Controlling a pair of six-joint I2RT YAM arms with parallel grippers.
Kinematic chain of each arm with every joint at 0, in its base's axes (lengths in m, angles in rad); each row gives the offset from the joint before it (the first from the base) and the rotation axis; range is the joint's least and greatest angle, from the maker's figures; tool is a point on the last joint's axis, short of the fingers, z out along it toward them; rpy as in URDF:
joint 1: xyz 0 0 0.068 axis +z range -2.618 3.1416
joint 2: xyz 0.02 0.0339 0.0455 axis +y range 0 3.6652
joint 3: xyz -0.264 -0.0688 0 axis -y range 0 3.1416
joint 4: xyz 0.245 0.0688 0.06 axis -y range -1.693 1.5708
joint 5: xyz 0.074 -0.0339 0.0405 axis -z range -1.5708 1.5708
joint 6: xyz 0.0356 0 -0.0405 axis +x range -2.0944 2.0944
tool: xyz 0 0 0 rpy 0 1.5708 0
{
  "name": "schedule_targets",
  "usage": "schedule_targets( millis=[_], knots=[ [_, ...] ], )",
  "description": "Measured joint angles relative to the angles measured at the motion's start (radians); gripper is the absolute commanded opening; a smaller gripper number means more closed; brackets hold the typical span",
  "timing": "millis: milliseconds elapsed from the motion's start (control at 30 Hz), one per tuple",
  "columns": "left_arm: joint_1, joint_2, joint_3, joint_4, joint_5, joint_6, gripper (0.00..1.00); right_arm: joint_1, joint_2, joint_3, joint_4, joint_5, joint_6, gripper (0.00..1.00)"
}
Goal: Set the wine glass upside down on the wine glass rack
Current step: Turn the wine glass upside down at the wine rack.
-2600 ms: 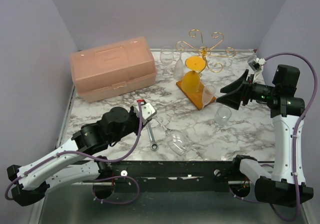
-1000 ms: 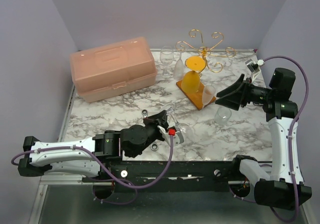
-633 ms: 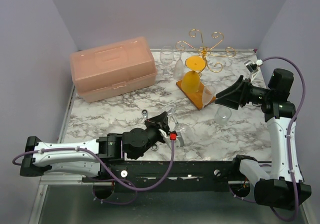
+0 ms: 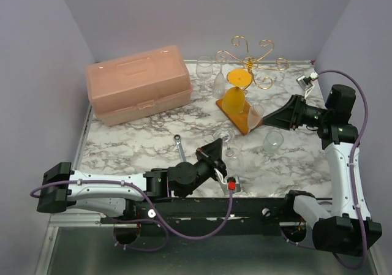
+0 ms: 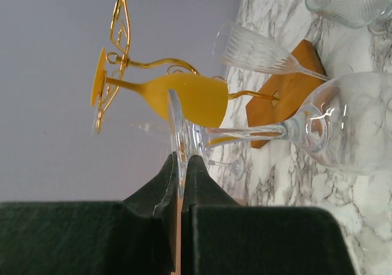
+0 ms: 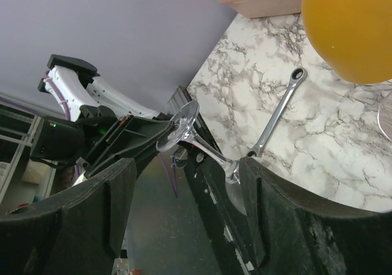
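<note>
My left gripper (image 4: pixel 218 149) is shut on the foot of a clear wine glass (image 4: pixel 226 139), holding it well above the marble. In the left wrist view the left gripper (image 5: pixel 181 160) pinches the foot's rim and the wine glass (image 5: pixel 343 128) lies sideways, bowl to the right. The wine glass rack (image 4: pixel 251 58) stands at the back, gold wire on an orange-brown base (image 4: pixel 237 117), with an orange glass (image 4: pixel 235 98) hanging on it. My right gripper (image 4: pixel 279 117) is open beside the base; in its wrist view the right gripper (image 6: pixel 187 183) frames the wine glass (image 6: pixel 199 145).
A pink toolbox (image 4: pixel 138 82) fills the back left. A wrench (image 4: pixel 179 145) lies left of the held glass. Clear glasses (image 4: pixel 205 73) stand behind the rack's base, one (image 4: pixel 254 113) rests at its corner, and another (image 4: pixel 273 140) lies at the right.
My left arm swung right, closed on the foot of the glass lying near the front edge and lifted it toward the rack. My right gripper moved left slightly.
</note>
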Motion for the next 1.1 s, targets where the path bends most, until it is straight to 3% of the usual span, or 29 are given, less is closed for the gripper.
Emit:
schedule_targets(
  millis=[467,833,1100],
  knots=[
    [-0.035,0.251,0.018,0.257,-0.119,0.307,0.00,0.076,-0.013,-0.097,0.057,0.185,0.216,0.69],
    [-0.035,0.309,0.101,0.266,-0.139,0.332,0.00,0.224,-0.013,-0.175,0.097,0.238,0.294,0.57],
    [-0.035,0.331,0.106,0.257,-0.139,0.332,0.00,0.233,-0.011,-0.180,0.154,0.232,0.344,0.43]
  ],
)
